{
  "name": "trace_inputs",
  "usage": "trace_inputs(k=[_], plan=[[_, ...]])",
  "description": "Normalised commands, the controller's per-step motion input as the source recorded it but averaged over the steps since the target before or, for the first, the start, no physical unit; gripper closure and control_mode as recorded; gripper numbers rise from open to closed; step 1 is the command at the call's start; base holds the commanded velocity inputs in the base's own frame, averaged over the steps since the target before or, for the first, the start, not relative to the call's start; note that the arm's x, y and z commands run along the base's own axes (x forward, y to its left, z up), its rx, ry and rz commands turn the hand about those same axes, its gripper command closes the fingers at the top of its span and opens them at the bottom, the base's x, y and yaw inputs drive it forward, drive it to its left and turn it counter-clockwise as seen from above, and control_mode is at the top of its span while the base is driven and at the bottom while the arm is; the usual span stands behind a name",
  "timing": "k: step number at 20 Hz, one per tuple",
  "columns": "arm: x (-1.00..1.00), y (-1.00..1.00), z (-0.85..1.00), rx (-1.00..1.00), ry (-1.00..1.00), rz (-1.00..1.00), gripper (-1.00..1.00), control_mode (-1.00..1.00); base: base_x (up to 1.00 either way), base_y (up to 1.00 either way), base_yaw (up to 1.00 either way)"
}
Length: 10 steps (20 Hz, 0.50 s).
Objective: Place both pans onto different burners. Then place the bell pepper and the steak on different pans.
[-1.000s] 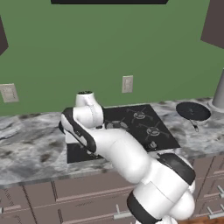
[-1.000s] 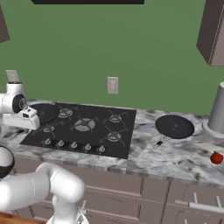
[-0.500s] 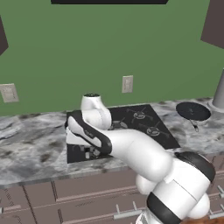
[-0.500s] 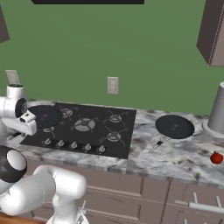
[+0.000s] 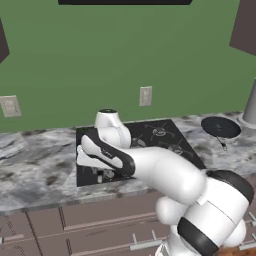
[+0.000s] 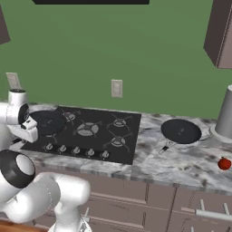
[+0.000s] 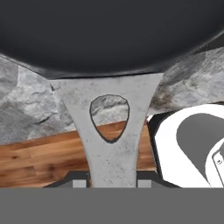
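Green wall backing marble counter [image 6: 190, 165] | cooktop [image 6: 97, 131]: one pan [image 6: 46, 121] hanging over its front-left burner, gripper [image 7: 113, 183] clamping its pale handle [image 7: 109, 144] | second pan [image 6: 181, 131] sitting right of cooktop, red item [image 6: 224, 163], probably the pepper, lying nearby | arm [image 5: 165, 172] blocking the cooktop's middle.

Marble counter [image 6: 190, 165], wall outlet [image 6: 117, 88], grey canister [image 6: 224, 114].
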Motion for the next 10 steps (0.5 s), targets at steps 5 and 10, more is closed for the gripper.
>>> trace_inputs(k=[5,10], plan=[[0.13,0.02,-0.15,0.0,0.08,-0.02,1.0,-1.0,0.0,0.0,0.0],[0.29,0.09,-0.25,0.0,0.1,-0.01,1.0,-1.0,0.0,0.0,0.0]])
